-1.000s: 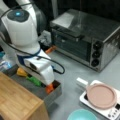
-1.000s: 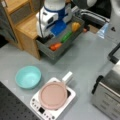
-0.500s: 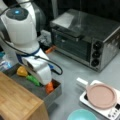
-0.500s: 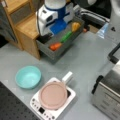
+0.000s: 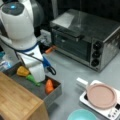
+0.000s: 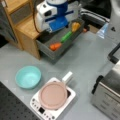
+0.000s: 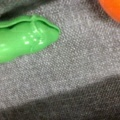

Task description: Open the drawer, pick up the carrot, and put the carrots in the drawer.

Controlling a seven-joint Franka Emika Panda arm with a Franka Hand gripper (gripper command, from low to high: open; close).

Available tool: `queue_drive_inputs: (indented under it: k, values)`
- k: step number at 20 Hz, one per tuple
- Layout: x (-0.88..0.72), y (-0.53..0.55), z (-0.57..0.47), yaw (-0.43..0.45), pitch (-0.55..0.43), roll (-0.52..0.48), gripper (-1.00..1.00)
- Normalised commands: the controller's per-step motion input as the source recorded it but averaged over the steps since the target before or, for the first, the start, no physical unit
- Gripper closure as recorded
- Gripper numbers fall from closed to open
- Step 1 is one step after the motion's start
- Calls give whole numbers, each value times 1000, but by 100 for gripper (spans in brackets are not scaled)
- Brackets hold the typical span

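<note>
Claw [image 5: 40, 78] low in open drawer [image 5: 53, 93], beside green toy vegetable.

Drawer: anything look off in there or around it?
Nothing stands out. The dark grey fabric drawer is open; the stubby orange carrot, the green elongated toy vegetable and the yellow rounded toy vegetable lie inside, none spilled. The pincer itself shows below the arm, over the drawer.
</note>
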Motion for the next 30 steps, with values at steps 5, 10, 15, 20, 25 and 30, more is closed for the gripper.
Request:
queue_drive_inputs:
  k: [5, 10, 15, 20, 25, 30]
  values:
    - [-296, 323, -124, -528, -222, 112, -100]
    - [-162, 319, -135, -429, -176, 57, -100]
    - [-51, 349, -47, -457, -45, 56, -100]
    - [7, 377, -1, -468, 2, 92, -100]
    - [60, 350, -5, -349, -25, 115, -100]
    - [121, 263, -5, -319, -34, 135, -100]
